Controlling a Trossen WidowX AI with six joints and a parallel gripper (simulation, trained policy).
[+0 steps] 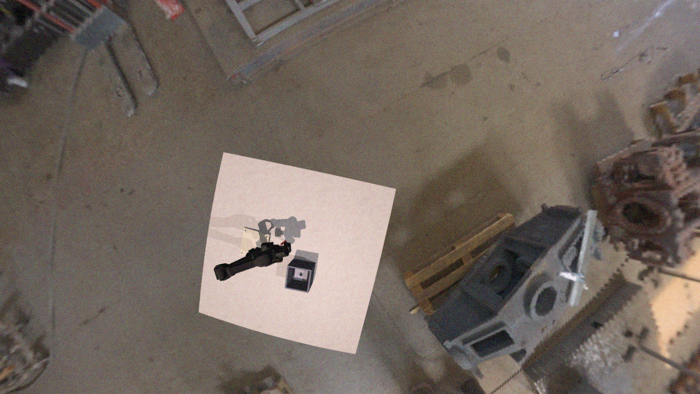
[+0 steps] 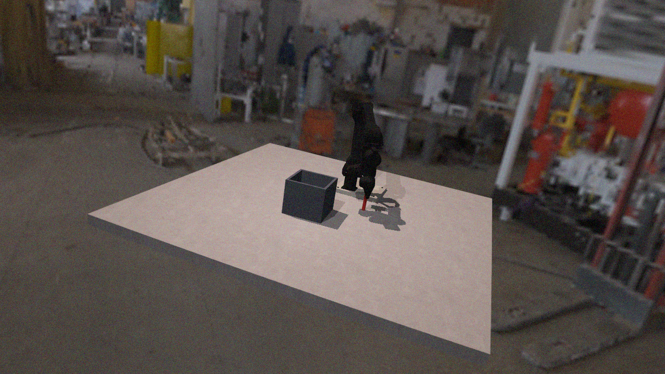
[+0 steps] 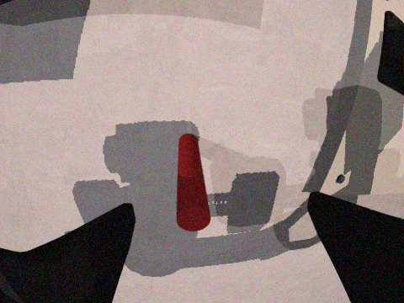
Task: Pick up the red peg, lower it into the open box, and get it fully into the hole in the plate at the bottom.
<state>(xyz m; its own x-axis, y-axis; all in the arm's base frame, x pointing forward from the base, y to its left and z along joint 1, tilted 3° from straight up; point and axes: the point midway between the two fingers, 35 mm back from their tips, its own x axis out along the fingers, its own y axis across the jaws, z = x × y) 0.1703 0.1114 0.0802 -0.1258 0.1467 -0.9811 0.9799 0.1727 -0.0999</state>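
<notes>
The red peg (image 1: 283,243) (image 2: 363,204) (image 3: 192,185) stands upright on the pale table top, and its upper part is hidden behind the gripper in the exterior view. My gripper (image 2: 367,195) (image 3: 224,209) is open and points down over the peg. In the wrist view the peg shows between the two black fingers, nearer the left one, touching neither. The open dark grey box (image 1: 311,280) (image 2: 302,200) stands beside the peg. Inside it, the light plate (image 1: 296,271) shows a dark hole near its middle in the top view.
The pale table top (image 1: 332,215) (image 2: 260,260) carries the arm, peg and box. The arm's cream base plate (image 1: 248,238) lies behind the peg, with a thin grey bracket along its edge. Shadows of the arm fall around the peg. The box walls rise higher than the peg.
</notes>
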